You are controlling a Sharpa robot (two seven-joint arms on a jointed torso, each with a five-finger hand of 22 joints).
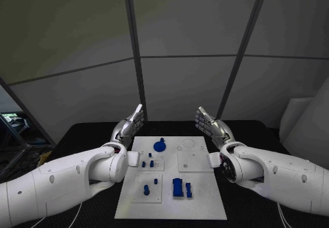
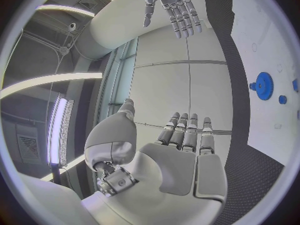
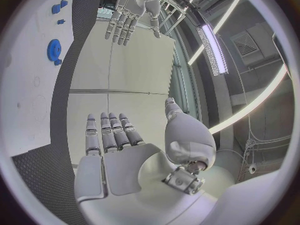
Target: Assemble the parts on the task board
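The white task board (image 1: 198, 199) lies in the middle of the black table. On it sit a blue gear (image 1: 159, 146) near the far end, small blue pegs (image 1: 150, 164) on the left and a larger blue block (image 1: 178, 186) near the front. The gear (image 2: 264, 85) and the board (image 2: 262, 50) also appear in the left wrist view, the gear (image 3: 54, 49) again in the right wrist view. My left hand (image 1: 130, 124) is raised beside the board's far left corner, fingers straight and apart, holding nothing. My right hand (image 1: 209, 124) mirrors it at the far right corner, also empty.
Grey wall panels stand behind the table. The black table (image 1: 89, 135) extends on both sides of the board. A white object (image 1: 302, 123) stands at the far right.
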